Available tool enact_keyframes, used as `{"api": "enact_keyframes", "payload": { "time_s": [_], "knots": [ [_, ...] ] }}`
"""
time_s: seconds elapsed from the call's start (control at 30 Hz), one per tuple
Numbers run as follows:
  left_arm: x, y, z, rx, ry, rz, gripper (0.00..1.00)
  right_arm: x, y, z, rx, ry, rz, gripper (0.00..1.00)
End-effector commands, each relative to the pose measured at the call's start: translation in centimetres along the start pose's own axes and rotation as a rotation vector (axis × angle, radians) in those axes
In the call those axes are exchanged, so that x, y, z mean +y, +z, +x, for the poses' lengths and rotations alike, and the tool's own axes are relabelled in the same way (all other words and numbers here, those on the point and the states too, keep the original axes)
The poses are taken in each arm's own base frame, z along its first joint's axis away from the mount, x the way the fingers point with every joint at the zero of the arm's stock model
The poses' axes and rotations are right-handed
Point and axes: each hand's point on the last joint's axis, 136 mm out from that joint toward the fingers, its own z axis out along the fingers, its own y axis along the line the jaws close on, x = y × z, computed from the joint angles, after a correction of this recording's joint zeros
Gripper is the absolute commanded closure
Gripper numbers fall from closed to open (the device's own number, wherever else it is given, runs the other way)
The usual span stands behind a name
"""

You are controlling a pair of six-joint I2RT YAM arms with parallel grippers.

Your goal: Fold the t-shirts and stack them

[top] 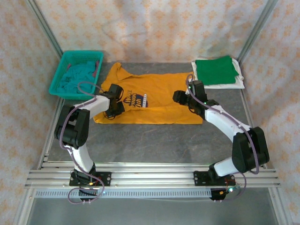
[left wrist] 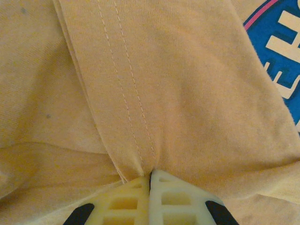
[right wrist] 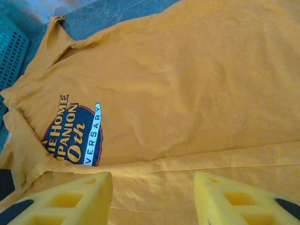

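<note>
Sleeve pinch starting a fold on the mustard-orange t-shirt (top: 159, 91)
Left gripper (left wrist: 151, 177) is clamping shut on the stitched hem, seemingly to carry that side inward, while the shirt is lying spread on the table (top: 159, 140) between the arms. Right gripper (right wrist: 152, 187) is hovering over the body with jaws apart, holding nothing. Green t-shirt (top: 214, 70) is sitting folded on the white t-shirt (top: 238, 84) at the far right, probably as the stack.
</note>
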Motion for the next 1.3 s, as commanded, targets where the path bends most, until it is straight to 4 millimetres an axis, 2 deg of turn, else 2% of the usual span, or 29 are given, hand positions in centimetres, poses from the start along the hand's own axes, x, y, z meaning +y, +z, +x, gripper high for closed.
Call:
{"api": "enact_keyframes", "payload": {
  "time_s": [0.0, 0.1, 0.33, 0.6, 0.67, 0.7, 0.93, 1.1, 1.13, 1.2, 1.27],
  "knots": [
    [0.2, -1.1, -0.1, -0.020, 0.002, -0.019, 1.00, 0.9, -0.3, -1.3, -0.023, -0.001, -0.020, 0.51],
    [0.3, -1.9, -0.2, -0.033, -0.001, -0.019, 1.00, 0.9, -0.4, -1.4, -0.024, 0.000, -0.019, 0.51],
    [0.0, -4.7, -2.0, -0.097, 0.039, -0.060, 1.00, 1.0, -0.5, -1.6, -0.030, -0.001, -0.018, 0.51],
    [-2.0, -3.8, -4.4, -0.102, 0.133, -0.107, 1.00, 1.1, -0.5, -1.6, -0.031, 0.004, -0.021, 0.51],
    [-3.0, -3.5, -5.4, -0.108, 0.155, -0.113, 1.00, 1.0, -0.5, -1.6, -0.030, 0.006, -0.021, 0.51],
    [-3.2, -2.5, -5.6, -0.093, 0.168, -0.130, 1.00, 1.1, -0.5, -1.6, -0.031, 0.006, -0.022, 0.51],
    [-7.5, -0.7, -8.8, -0.083, 0.308, -0.182, 1.00, 1.2, -1.0, -1.9, -0.041, 0.007, -0.022, 0.50],
    [-10.8, -1.8, -11.2, -0.160, 0.457, -0.251, 1.00, 1.2, -1.1, -1.8, -0.037, 0.007, -0.022, 0.50],
    [-11.5, -2.1, -11.8, -0.179, 0.469, -0.248, 0.98, 1.2, -1.1, -1.7, -0.035, 0.009, -0.022, 0.50],
    [-12.5, -2.2, -12.7, -0.204, 0.488, -0.230, 0.84, 1.3, -1.1, -1.8, -0.035, 0.010, -0.027, 0.50],
    [-13.3, -2.3, -13.5, -0.222, 0.504, -0.225, 0.77, 1.5, -1.1, -1.9, -0.032, 0.010, -0.035, 0.50]
  ]
}}
